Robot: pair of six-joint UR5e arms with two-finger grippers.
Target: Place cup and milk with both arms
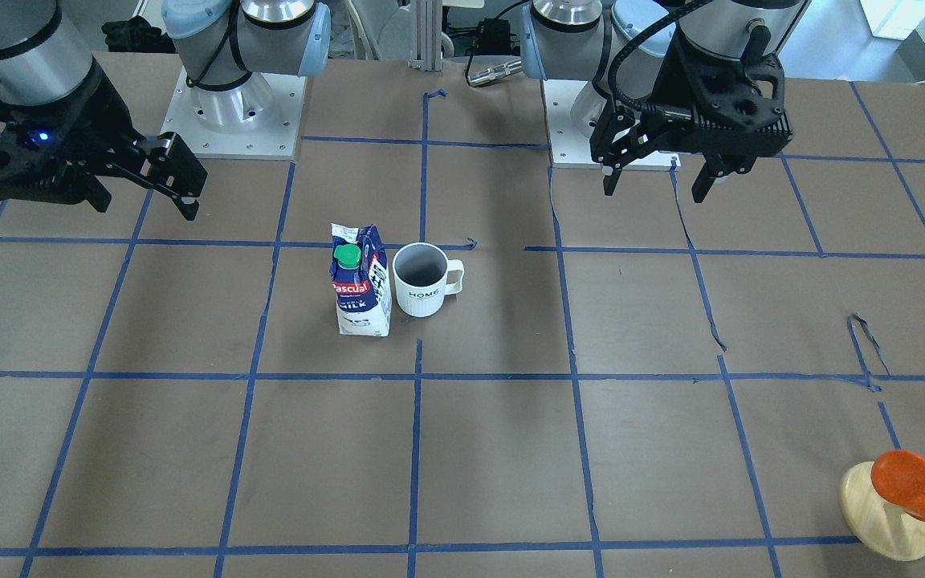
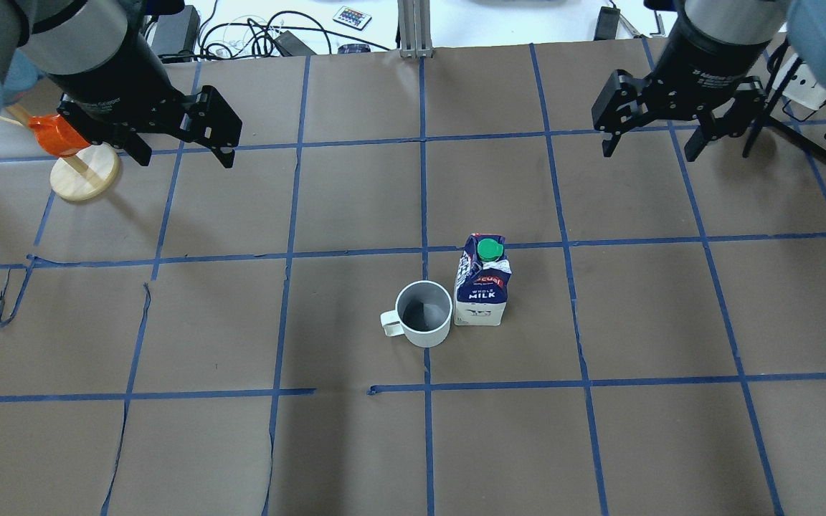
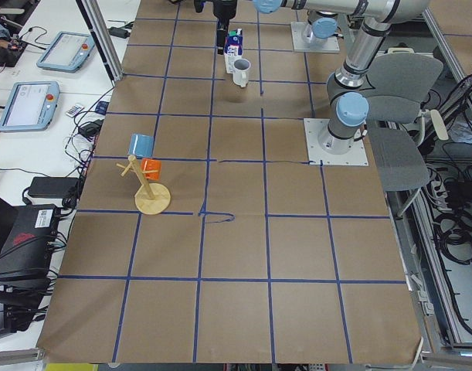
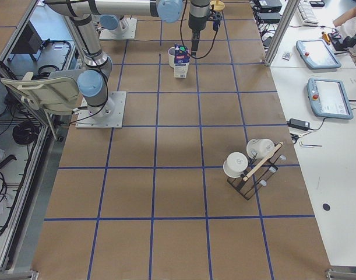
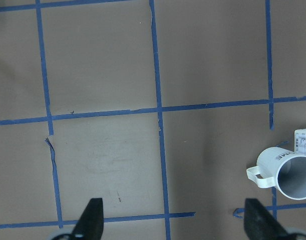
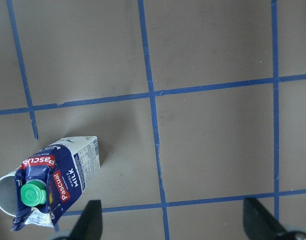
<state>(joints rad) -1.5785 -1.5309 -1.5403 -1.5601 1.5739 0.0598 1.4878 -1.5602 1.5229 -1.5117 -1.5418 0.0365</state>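
The white cup marked "HOME" stands upright at the table's middle, handle turned away from the milk. The blue-and-white milk carton with a green cap stands right beside it, close or touching. In the overhead view the cup is left of the milk. My left gripper is open and empty, raised far to the cup's left. My right gripper is open and empty, raised far right of the milk. The left wrist view shows the cup; the right wrist view shows the milk.
An orange cup on a wooden stand sits at the table's far left corner. A rack with white cups stands at the table's right end. Blue tape lines grid the brown table.
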